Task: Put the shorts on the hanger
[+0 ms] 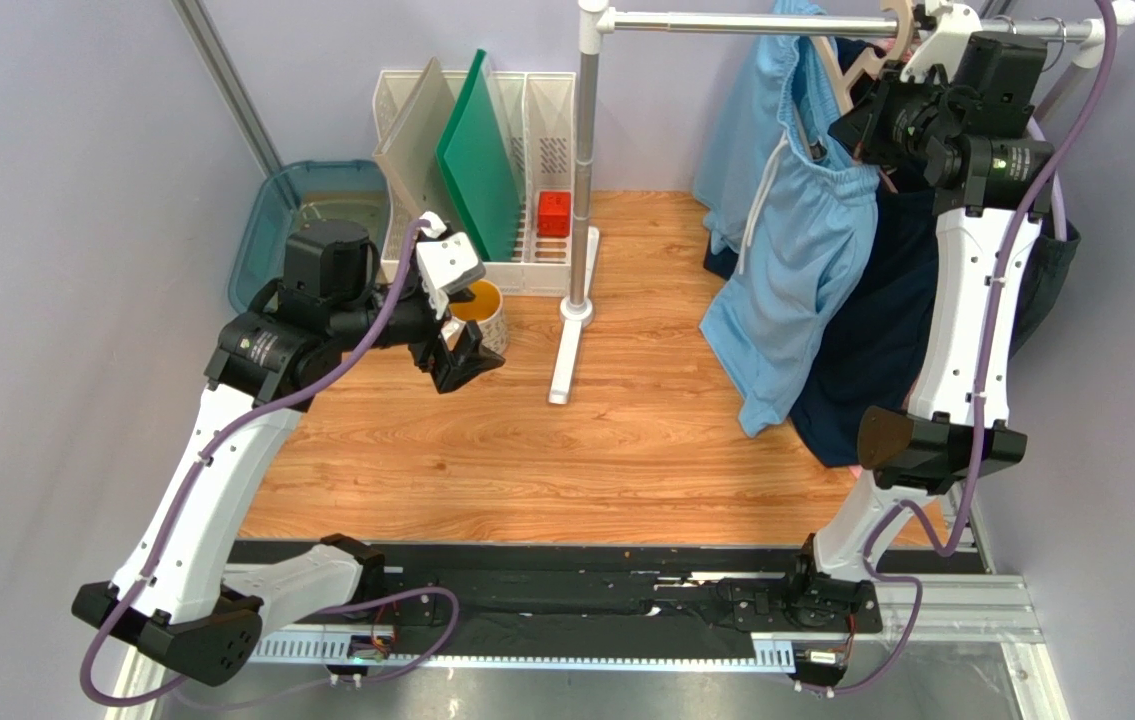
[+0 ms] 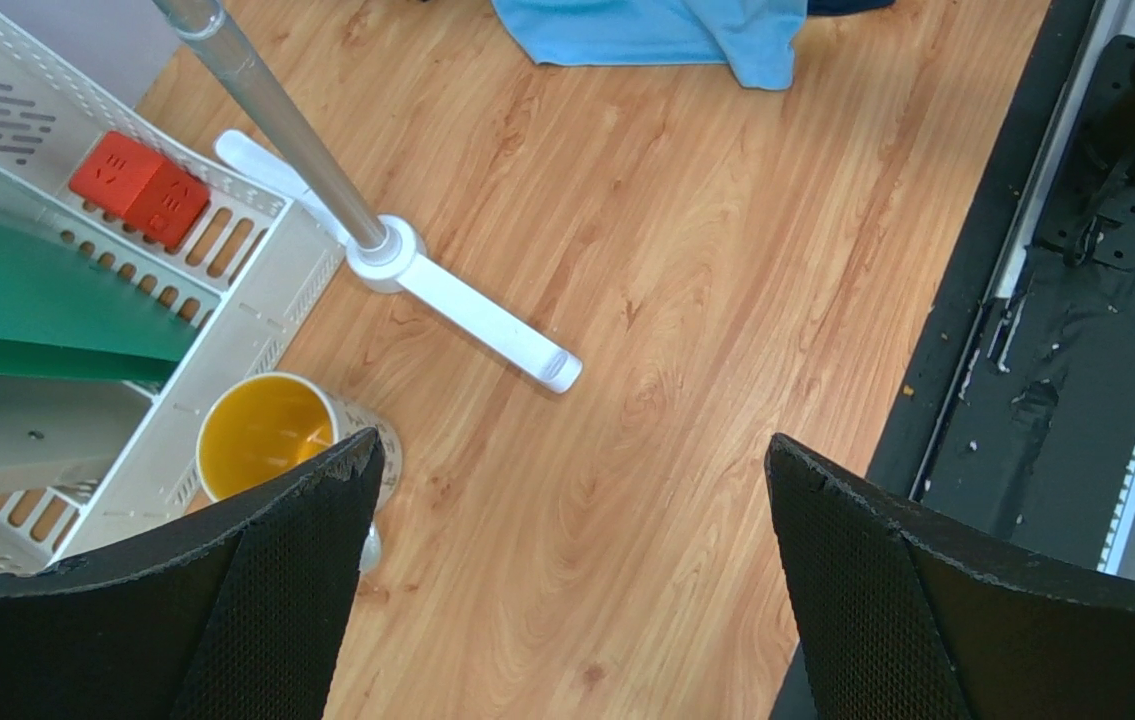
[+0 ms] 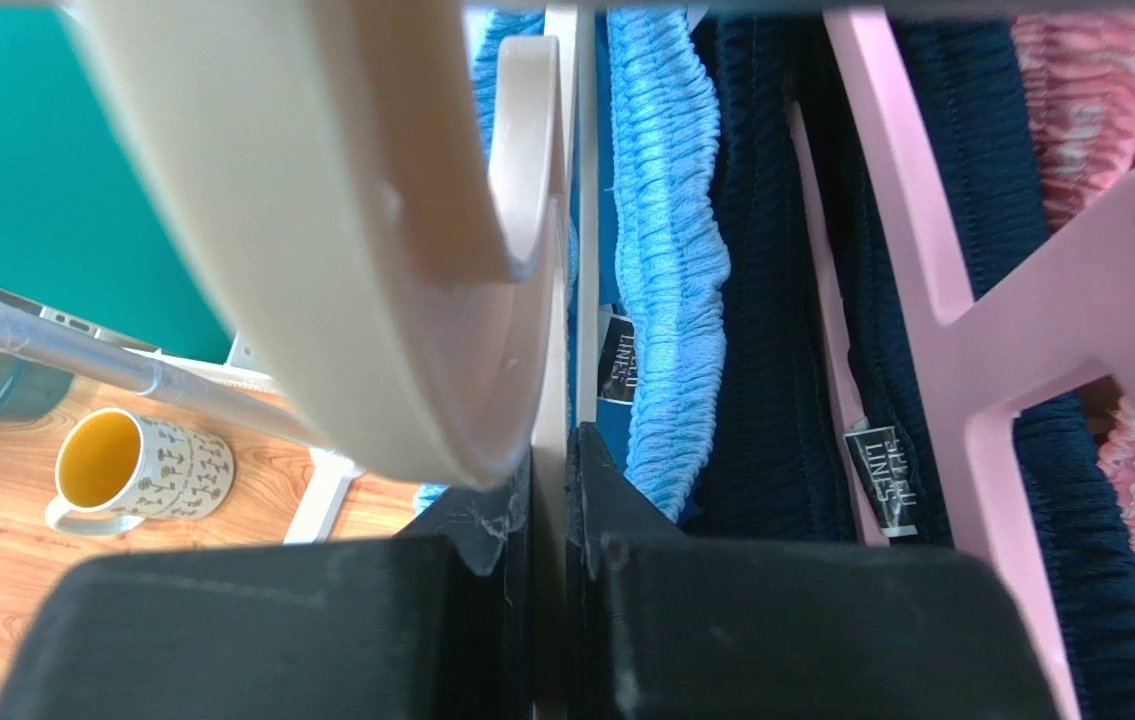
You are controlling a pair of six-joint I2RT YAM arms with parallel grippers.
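The sky-blue shorts hang from the cream hanger under the rail at the top right, their lower end lying on the table. My right gripper is up at the rail and shut on the hanger's thin stem; the hanger's broad curved hook fills the right wrist view, with the shorts' gathered waistband just beside it. My left gripper is open and empty, hovering over the wood table near a yellow mug; in its own view the fingers stand wide apart.
A dark navy garment and a pink hanger hang next to the shorts. The rail's post and white foot stand mid-table. A white rack with green boards and a red block, a yellow mug and a teal bin are at the left.
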